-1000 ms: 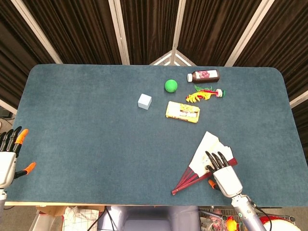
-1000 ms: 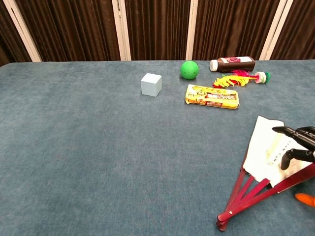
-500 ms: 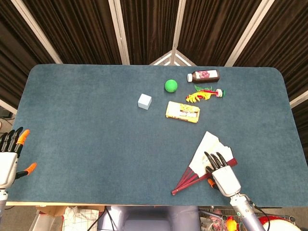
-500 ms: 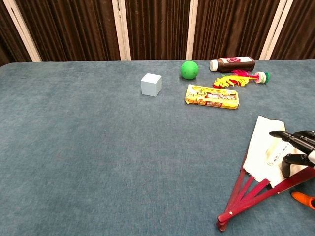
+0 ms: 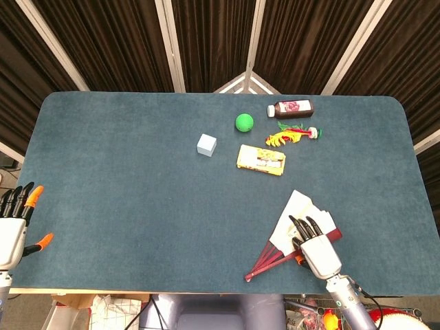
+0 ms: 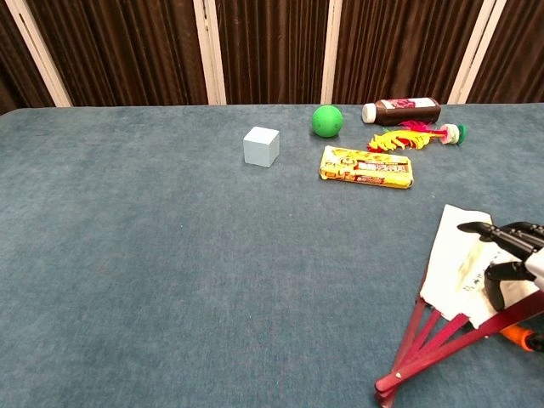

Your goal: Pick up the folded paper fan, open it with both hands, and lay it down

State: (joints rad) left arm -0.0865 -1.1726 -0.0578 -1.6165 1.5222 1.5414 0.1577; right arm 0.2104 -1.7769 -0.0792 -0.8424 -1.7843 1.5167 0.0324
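The paper fan (image 5: 292, 230) lies partly spread on the blue surface (image 5: 137, 192) near its front edge, toward 5 o'clock in the head view, its red ribs fanning down-left to the pivot and the white leaf pointing between 1 and 2 o'clock. The right hand (image 5: 315, 247) rests over the fan's right side, dark fingers (image 6: 480, 228) half curled across the paper; whether it grips or merely presses, I cannot tell. The left hand (image 5: 14, 223) hangs released at the surface's left edge, around 8 o'clock, fingers apart, holding nothing. Well apart at 12 to 1 o'clock sit a pale cube (image 5: 206, 144), green ball (image 5: 244, 122), yellow packet (image 5: 261, 159), feathered shuttlecock (image 5: 294, 134) and lying bottle (image 5: 290, 108).
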